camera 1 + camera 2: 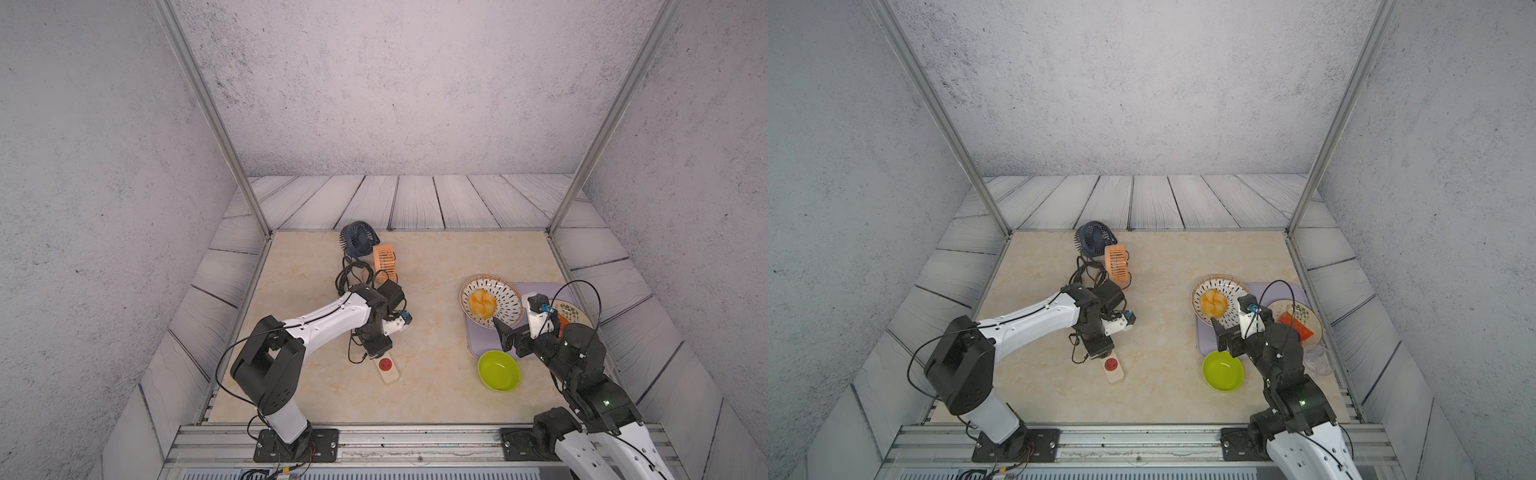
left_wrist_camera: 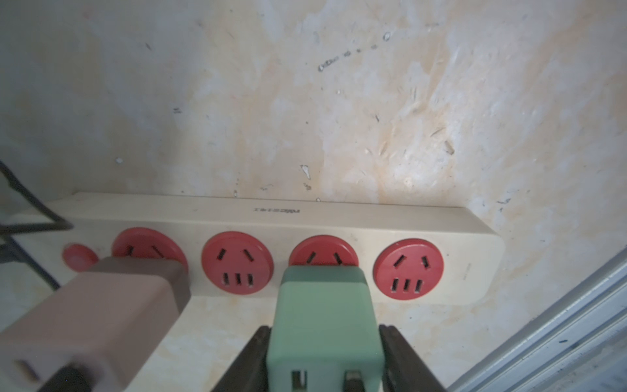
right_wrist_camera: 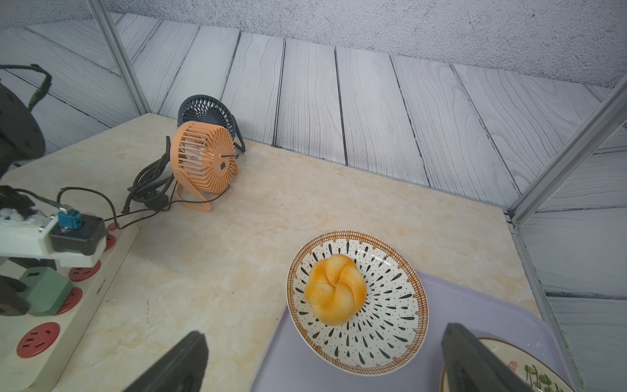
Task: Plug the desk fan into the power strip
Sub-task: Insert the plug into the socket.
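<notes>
Where the power strip [image 2: 339,217] lies: flat on the table [image 2: 339,101], left of centre, mostly hidden under the left arm [image 1: 324,316] in both top views.
Left jaws: clamped on the green adapter [image 2: 325,315], one on each side, tight against it!
Green adapter: at the third red socket from the cord end, covering its lower half.
Pinkish-brown adapter [image 2: 112,305]: at the first socket.
Right jaws: spread wide, holding nothing, above the purple tray [image 3: 475,305] beside the patterned plate [image 3: 400,271].
Fans: navy fan [image 3: 207,108] and orange fan [image 3: 203,156] together at the table's back edge, cords tangled; cannot tell which cord reaches the green adapter.
</notes>
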